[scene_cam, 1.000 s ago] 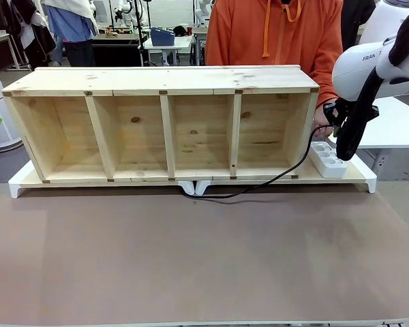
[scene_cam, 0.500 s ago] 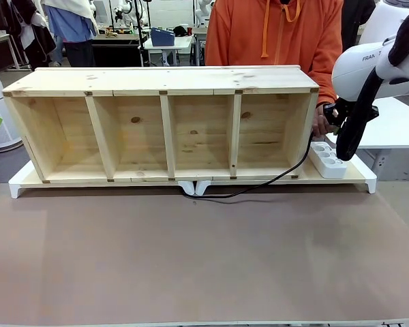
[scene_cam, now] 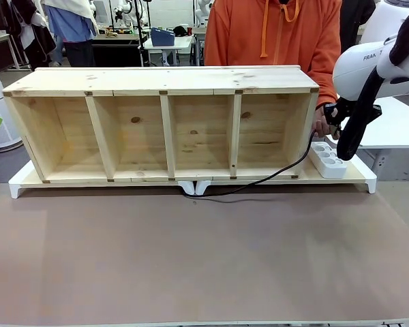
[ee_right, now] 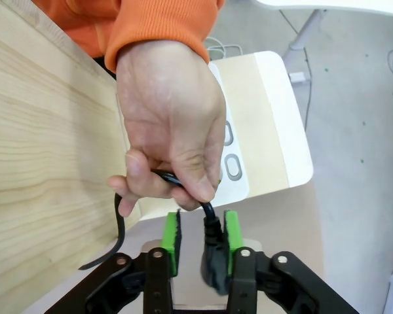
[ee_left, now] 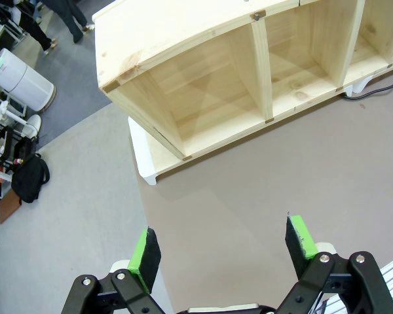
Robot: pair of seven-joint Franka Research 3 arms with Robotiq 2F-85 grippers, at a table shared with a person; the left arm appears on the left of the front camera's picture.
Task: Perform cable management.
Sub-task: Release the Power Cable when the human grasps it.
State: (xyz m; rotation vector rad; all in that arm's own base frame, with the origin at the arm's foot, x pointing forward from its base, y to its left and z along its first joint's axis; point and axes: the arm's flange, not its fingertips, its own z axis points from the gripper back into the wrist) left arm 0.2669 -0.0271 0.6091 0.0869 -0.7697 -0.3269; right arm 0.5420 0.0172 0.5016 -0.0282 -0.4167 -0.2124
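Observation:
The black cable point(scene_cam: 279, 174) runs from under the middle of the wooden shelf point(scene_cam: 163, 80) along the base and up past the shelf's right end. There a person's hand point(ee_right: 167, 124) pinches the cable point(ee_right: 183, 185). Its black plug point(ee_right: 213, 252) hangs between the green pads of my right gripper point(ee_right: 202, 237). The plug lies against the right pad, with a gap to the left pad, so the jaws stand open. In the front view my right gripper point(scene_cam: 332, 121) is beside the hand point(scene_cam: 320, 127). My left gripper point(ee_left: 223, 245) hovers open over the brown table, holding nothing.
A white power strip point(scene_cam: 327, 160) lies on the white base board point(scene_cam: 358, 178) just right of the shelf, below my right gripper. The person in an orange hoodie stands behind the shelf. The wide brown tabletop point(scene_cam: 204, 259) stretches in front.
My right gripper's jaws have parted around the plug. The person's hand still holds the cable, and the slack on the table lies about as close to the shelf base as before.

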